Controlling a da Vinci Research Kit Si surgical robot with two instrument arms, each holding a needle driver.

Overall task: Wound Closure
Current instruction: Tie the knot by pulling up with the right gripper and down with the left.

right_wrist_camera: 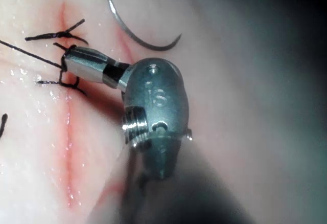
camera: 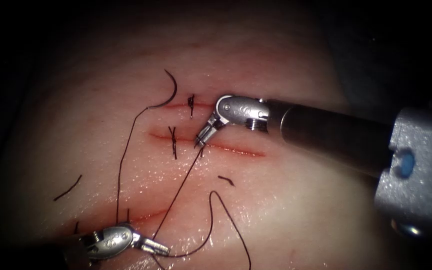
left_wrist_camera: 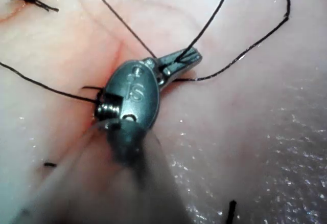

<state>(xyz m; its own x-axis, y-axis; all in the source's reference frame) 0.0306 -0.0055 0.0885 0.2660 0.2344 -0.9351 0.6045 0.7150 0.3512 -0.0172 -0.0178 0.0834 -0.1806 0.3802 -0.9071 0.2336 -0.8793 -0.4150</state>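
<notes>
Two claws, each clamped on thread [camera: 176,192]: left claw [camera: 160,247], right claw [camera: 199,141] at cut [camera: 236,149]. One needle [camera: 172,90] free on tissue [camera: 286,200]. Several knots.

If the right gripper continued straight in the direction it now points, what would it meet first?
Probably the tissue at the cut: the right gripper, shut on the thread, points down-left and its tips seem almost on the surface, though depth is unclear.

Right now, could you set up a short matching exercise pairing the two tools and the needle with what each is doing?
Things:
1. left tool
2. right tool
3. needle

States:
A. lies free on the tissue, above the cut
B. jaws shut on the thread at the cut
C. jaws shut on the thread, below the cut

Pairs: 1-C, 2-B, 3-A
</notes>
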